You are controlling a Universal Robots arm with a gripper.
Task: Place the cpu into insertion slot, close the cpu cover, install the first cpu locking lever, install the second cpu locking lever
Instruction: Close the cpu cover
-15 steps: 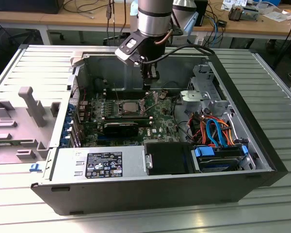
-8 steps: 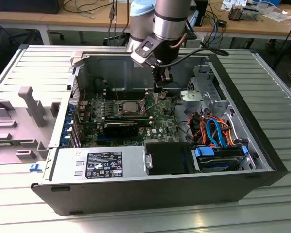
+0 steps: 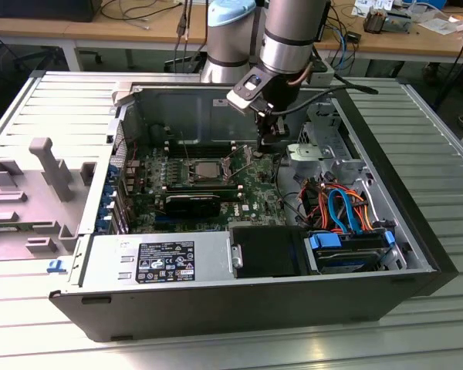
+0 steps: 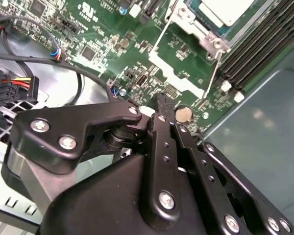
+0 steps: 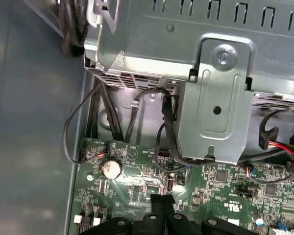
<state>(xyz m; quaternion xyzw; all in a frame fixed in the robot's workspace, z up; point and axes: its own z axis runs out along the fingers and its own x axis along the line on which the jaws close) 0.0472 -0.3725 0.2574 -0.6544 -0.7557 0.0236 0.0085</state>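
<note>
While the hand (image 3: 266,148) hangs over the motherboard (image 3: 247,202), the cpu (image 3: 204,168) lies nearby.

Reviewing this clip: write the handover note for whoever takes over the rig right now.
Gripper: shut, nothing in it, low over the green board beside the socket.
cpu: lying in the insertion slot.
cpu cover: open, swung out toward the gripper.
Done: cpu placed.
Left: closing the cover and both locking levers; one lever rod looks unlatched beside the cover.
</note>
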